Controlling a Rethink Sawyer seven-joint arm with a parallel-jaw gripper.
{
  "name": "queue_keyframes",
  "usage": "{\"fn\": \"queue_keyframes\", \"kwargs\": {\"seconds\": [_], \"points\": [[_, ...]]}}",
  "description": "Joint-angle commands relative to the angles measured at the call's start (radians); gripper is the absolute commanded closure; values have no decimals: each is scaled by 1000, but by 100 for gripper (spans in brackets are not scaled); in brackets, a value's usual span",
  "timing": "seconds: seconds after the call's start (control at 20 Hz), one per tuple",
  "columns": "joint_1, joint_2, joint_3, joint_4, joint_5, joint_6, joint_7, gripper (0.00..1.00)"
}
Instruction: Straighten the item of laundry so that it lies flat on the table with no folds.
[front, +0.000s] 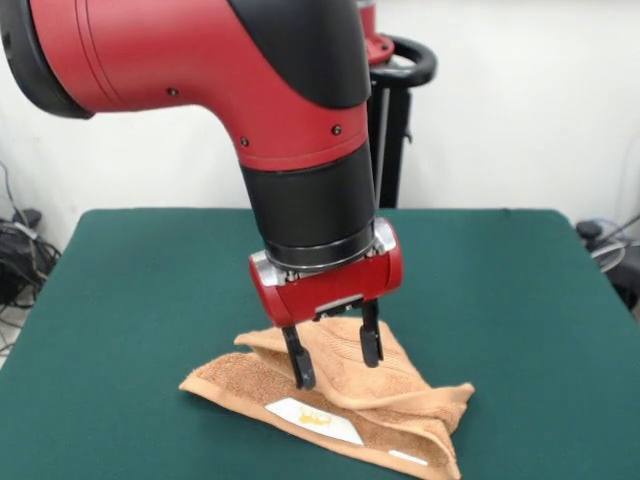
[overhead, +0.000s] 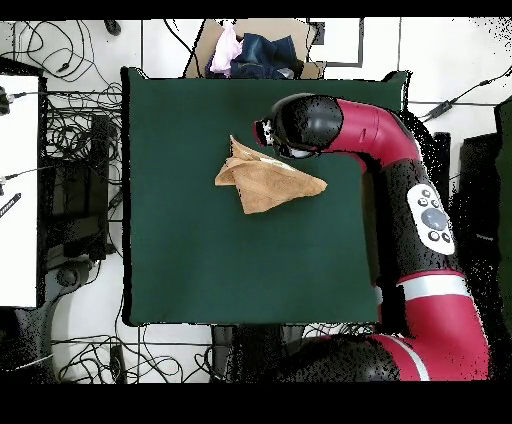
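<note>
we see claw (front: 336, 362) spread wide, fingertips low over bunched towel (front: 340, 405) directly beneath, holding nothing. towel folded double on desk (front: 130, 300), label (front: 312, 420) below claw. we judge stance set to pinch upper layer.

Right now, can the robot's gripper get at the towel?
Probably yes. The gripper is open and hangs right over the rumpled towel, fingertips at its top fold, with nothing between them.
</note>
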Motion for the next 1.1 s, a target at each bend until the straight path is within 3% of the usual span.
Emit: {"fn": "queue_keyframes", "kwargs": {"seconds": [0.05,0.35,1.1], "points": [[6,36,55,16,-59,14,-146,0],[16,52,38,12,-54,39,-120,0],[2,63,30,75,-75,-45,-102,0]]}}
